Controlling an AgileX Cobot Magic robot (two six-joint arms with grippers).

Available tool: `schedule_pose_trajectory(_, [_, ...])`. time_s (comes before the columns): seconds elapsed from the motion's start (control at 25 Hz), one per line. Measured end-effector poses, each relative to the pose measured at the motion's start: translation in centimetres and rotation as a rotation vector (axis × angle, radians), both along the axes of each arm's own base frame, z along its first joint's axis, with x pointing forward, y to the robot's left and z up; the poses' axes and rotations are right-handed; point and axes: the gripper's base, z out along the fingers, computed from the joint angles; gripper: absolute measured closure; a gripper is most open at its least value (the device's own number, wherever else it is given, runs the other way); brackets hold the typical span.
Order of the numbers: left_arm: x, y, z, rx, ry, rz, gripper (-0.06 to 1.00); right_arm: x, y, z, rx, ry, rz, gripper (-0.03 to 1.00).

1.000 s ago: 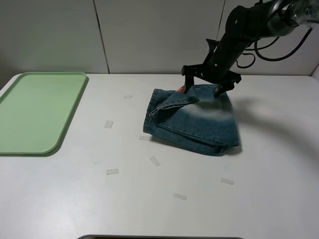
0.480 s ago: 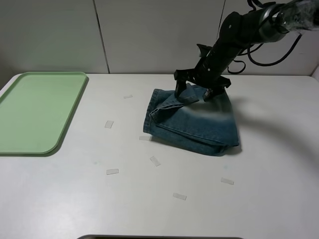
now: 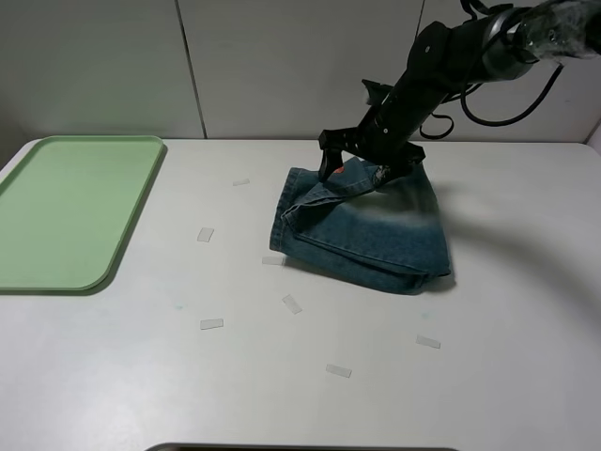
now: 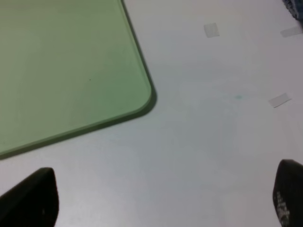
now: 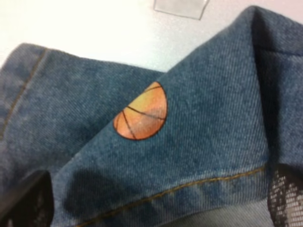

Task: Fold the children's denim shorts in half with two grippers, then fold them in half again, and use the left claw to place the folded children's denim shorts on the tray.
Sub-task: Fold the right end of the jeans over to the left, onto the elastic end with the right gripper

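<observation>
A flat white matte table top [image 3: 141, 376] fills the near and middle ground, with small translucent rectangular tape pieces [image 3: 211, 324] scattered from the left to the near centre. Along its far edge stands a pale grey smooth panelled wall [image 3: 282, 66], divided by a thin dark vertical seam [image 3: 191, 70] on the left. Lighting is even and diffuse, and a soft grey shadow [image 3: 512, 235] lies on the table's right side.
</observation>
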Motion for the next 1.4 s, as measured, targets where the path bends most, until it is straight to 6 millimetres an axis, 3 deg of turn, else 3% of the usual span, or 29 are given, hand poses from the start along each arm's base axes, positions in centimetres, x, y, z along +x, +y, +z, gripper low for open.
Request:
schedule_pose_trajectory(0.36, [0.0, 0.0, 0.0, 0.000, 0.000, 0.000, 0.05, 0.0, 0.2, 0.1, 0.016, -0.003, -0.006, 0.29])
schedule_pose_trajectory(0.84, [0.0, 0.0, 0.0, 0.000, 0.000, 0.000, 0.05, -0.7, 2.4, 0.2, 0.048, -0.015, 0.015, 0.29])
schedule_pose_trajectory(1.4, [0.0, 0.0, 0.0, 0.002, 0.000, 0.001, 0.05, 0.1, -0.1, -0.1, -0.068, -0.040, 0.009, 0.29])
